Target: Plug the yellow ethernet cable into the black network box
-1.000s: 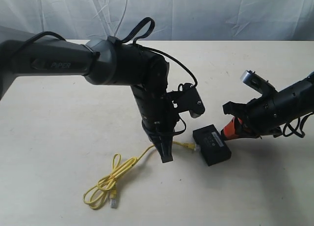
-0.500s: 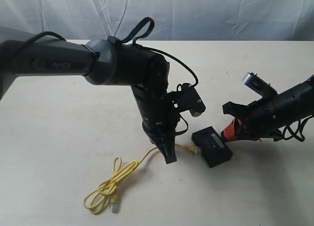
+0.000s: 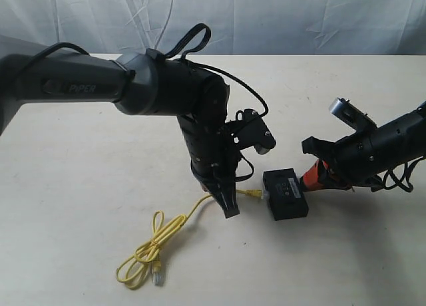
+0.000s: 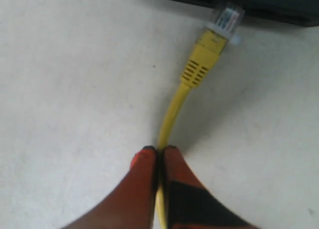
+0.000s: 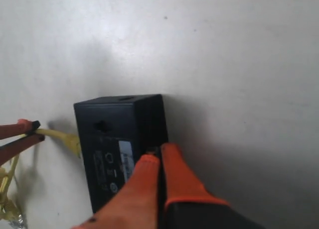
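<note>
The black network box lies flat on the table between the two arms, white label up. My left gripper is shut on the yellow ethernet cable a short way behind its clear plug. The plug's tip meets the side of the box; how far it sits in a port is hidden. My right gripper is shut with nothing between its orange fingers, their tips resting against the box's opposite top edge. The rest of the cable lies looped, its free plug near the front.
The cream table ends at a white cloth backdrop behind. The left arm's black cabling loops above its wrist. The right arm's silver-capped camera mount sticks up at the right.
The left gripper has barely moved, keeping the cable's plug end at the box's side. The box has turned squarer against the right fingers. The loop has slid slightly right.
</note>
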`<control>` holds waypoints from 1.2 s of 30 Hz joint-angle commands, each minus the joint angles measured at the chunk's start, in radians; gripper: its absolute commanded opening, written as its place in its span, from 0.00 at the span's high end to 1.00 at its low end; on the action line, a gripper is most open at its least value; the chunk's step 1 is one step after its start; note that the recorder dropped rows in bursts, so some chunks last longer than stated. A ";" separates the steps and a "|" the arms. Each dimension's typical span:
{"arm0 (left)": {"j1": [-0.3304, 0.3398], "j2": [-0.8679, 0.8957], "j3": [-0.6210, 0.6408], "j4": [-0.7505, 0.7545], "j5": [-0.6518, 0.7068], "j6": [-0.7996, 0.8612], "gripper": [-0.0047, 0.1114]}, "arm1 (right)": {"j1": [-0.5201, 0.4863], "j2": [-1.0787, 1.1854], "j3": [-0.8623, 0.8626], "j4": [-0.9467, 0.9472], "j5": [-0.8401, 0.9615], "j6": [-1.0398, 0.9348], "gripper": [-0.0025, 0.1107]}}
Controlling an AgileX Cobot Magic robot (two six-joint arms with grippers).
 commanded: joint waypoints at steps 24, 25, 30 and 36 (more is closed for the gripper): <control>-0.002 -0.033 -0.010 -0.065 0.102 0.175 0.96 | -0.004 -0.003 0.007 0.033 -0.020 0.003 0.98; -0.002 -0.033 -0.010 -0.061 0.103 0.175 0.96 | -0.004 -0.003 0.007 0.033 -0.020 0.003 0.98; -0.002 -0.033 -0.010 -0.049 0.106 0.175 0.96 | -0.004 -0.003 0.007 0.033 -0.020 0.003 0.98; -0.002 -0.033 -0.010 -0.065 0.079 0.175 0.96 | -0.004 -0.003 0.007 0.033 -0.014 0.003 0.98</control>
